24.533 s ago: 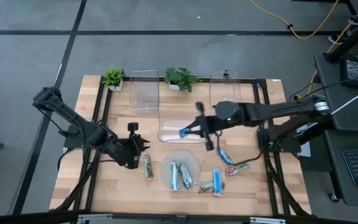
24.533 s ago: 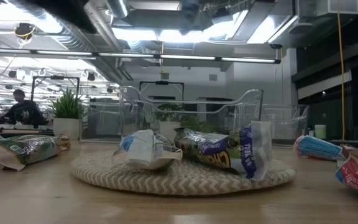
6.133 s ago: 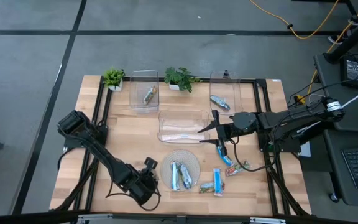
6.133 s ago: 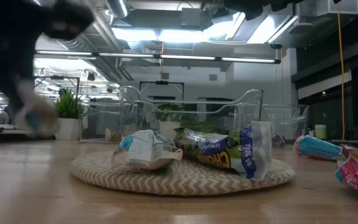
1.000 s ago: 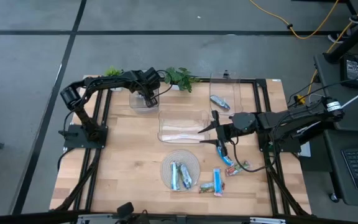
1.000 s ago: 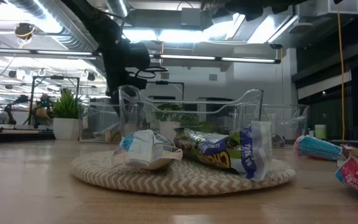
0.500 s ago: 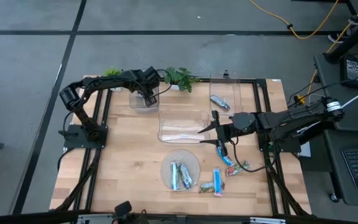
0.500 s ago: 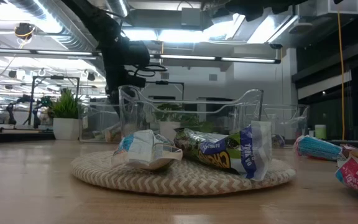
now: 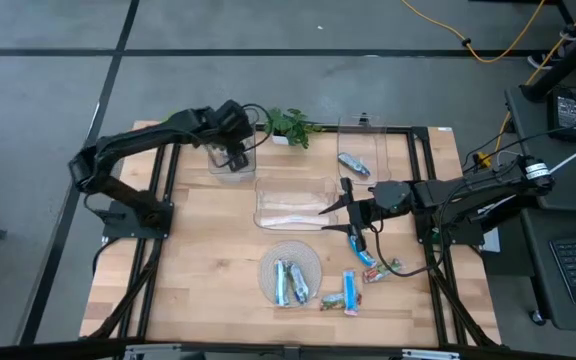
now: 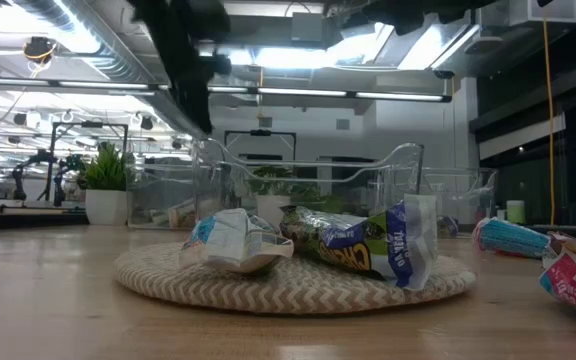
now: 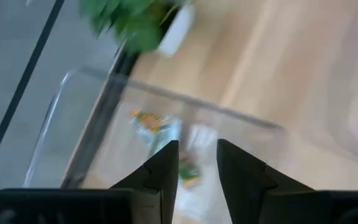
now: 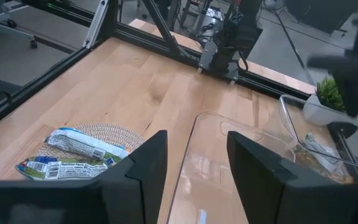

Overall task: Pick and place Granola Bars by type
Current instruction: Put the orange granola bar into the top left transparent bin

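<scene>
I see the left gripper over the rear left clear bin, its fingers slightly apart and holding nothing. Directly beneath them, inside that bin, lie two green-wrapped granola bars. A small potted plant stands just beside this bin.

The centre clear bin lies between the two grippers. The right gripper hovers at its right edge, fingers spread apart and empty. Behind it, the rear right clear bin holds one blue granola bar. In front of the right gripper, two bars rest on the round woven mat; four more bars lie loose on the table.
</scene>
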`<control>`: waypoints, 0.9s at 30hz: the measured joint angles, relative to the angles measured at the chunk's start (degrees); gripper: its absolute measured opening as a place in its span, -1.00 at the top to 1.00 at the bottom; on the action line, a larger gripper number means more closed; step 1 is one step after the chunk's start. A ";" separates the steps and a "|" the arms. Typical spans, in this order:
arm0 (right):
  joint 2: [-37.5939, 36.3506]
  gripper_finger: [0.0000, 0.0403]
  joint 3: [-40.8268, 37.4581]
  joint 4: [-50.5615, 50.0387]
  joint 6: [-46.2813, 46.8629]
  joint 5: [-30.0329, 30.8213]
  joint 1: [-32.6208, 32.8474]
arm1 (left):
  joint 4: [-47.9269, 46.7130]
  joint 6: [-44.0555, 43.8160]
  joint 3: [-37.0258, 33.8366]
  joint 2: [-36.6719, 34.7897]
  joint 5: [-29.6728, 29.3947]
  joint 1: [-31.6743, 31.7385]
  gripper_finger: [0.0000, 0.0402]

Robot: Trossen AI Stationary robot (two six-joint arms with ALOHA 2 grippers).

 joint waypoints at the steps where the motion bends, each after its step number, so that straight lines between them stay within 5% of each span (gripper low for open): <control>1: 0.00 0.16 0.00 -0.02 0.00 0.00 0.00 | -0.25 -0.26 0.00 -1.61 0.54 -1.50 0.50; 9: -0.02 0.16 0.00 -3.48 1.71 -0.02 0.00 | -2.33 -7.33 0.00 -12.30 1.00 -20.68 0.50; 14: -0.02 0.16 0.00 -4.10 2.92 0.05 0.00 | -2.48 -15.39 0.00 -16.39 -7.29 -35.94 0.50; 19: -0.02 0.16 0.00 -2.93 3.32 0.04 0.00 | -4.86 -20.65 -0.25 -17.70 -13.12 -47.21 0.50; 27: -0.02 0.16 0.00 -3.47 4.57 0.02 0.00 | -1.56 -24.87 -6.07 -16.03 -13.26 -60.10 0.50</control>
